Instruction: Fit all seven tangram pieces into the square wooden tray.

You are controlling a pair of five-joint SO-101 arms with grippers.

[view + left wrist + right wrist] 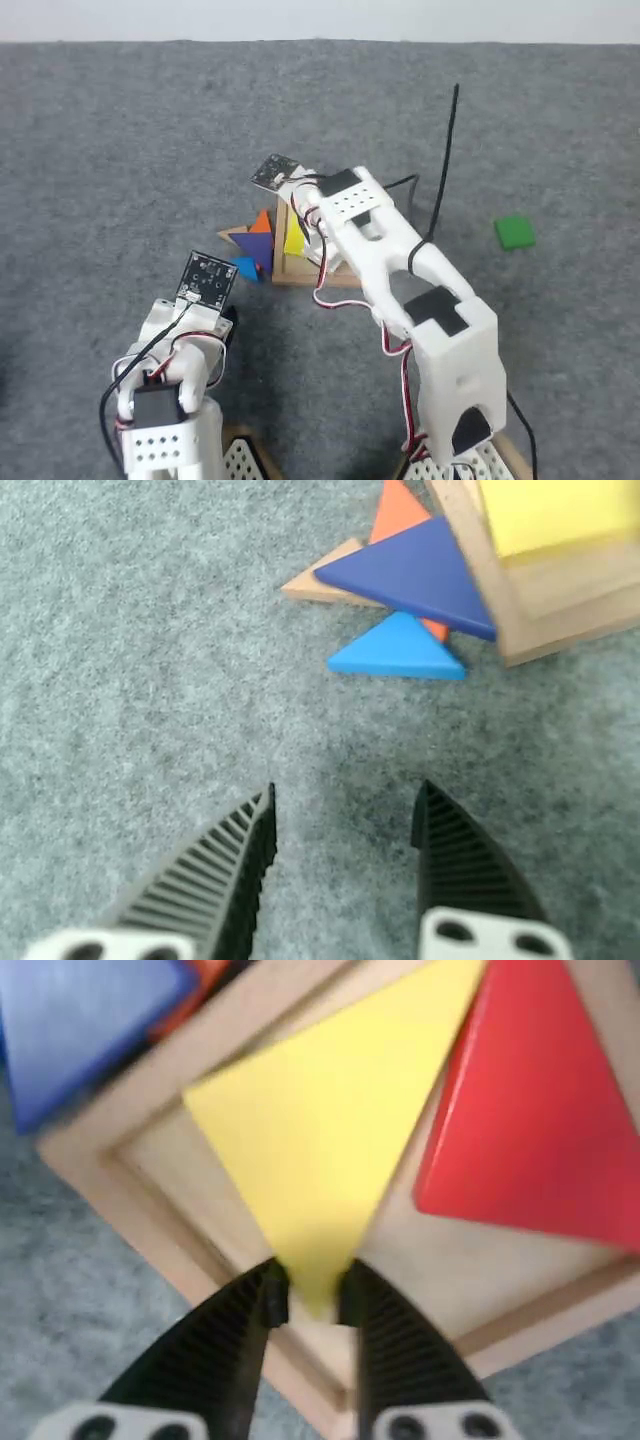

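Observation:
The square wooden tray (120, 1192) holds a red triangle (530, 1120) and a yellow triangle (330, 1130). My right gripper (312, 1295) is shut on the yellow triangle's tip, just above the tray's corner. In the high view the right arm covers most of the tray (292, 272). Outside the tray, against its rim, a purple triangle (420, 570) overlaps an orange piece (398, 510), a light blue triangle (400, 650) and a tan piece (325, 580). My left gripper (345, 825) is open over bare carpet, short of the light blue triangle.
A green square piece (514, 232) lies alone on the grey carpet, far to the right of the tray. A black cable (445, 150) runs up from the right arm. Both arm bases stand at the near edge.

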